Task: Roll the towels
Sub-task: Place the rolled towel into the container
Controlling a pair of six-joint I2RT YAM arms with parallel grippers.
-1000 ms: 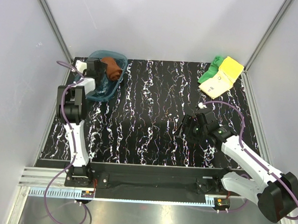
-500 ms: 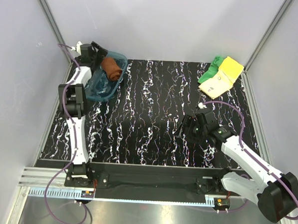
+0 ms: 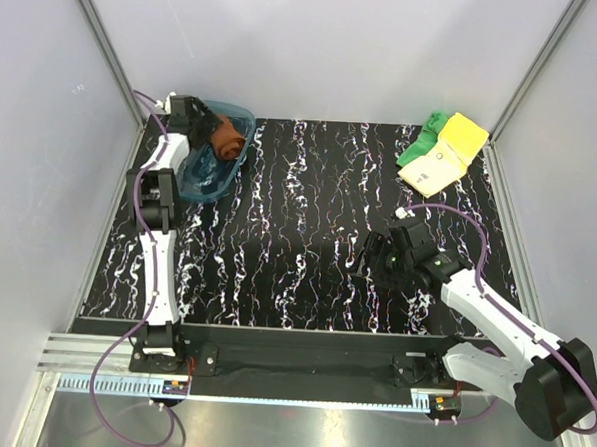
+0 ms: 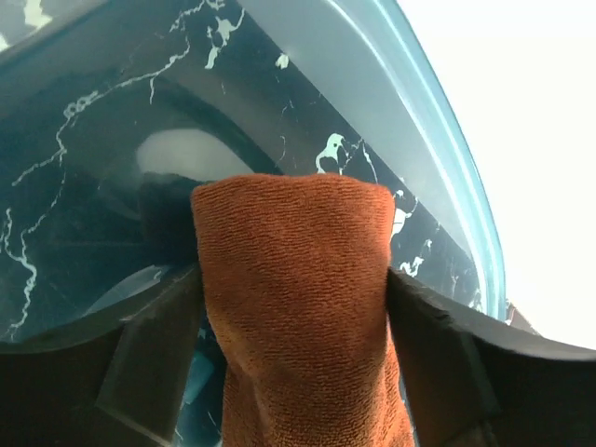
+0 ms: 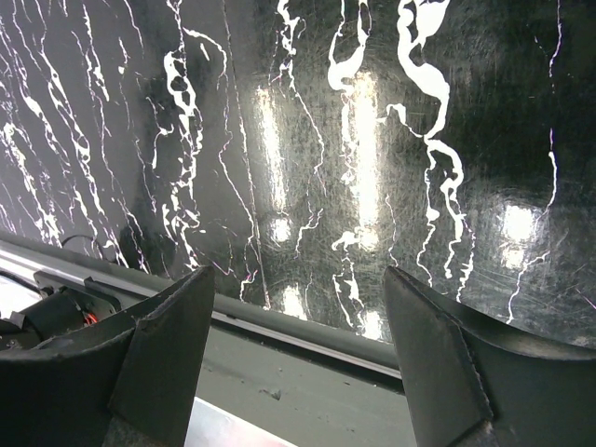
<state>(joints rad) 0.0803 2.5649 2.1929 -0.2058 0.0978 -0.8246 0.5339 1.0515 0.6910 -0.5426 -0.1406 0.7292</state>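
At far-left tray (image 3: 207,181) | left pincer (image 4: 293,284) straddles rust-brown towel (image 3: 226,138), grip unclear | right pincer (image 5: 298,277) apart, above table (image 3: 299,219)

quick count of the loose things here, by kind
towels: 3 (brown, yellow, green)
tray: 1
total: 4
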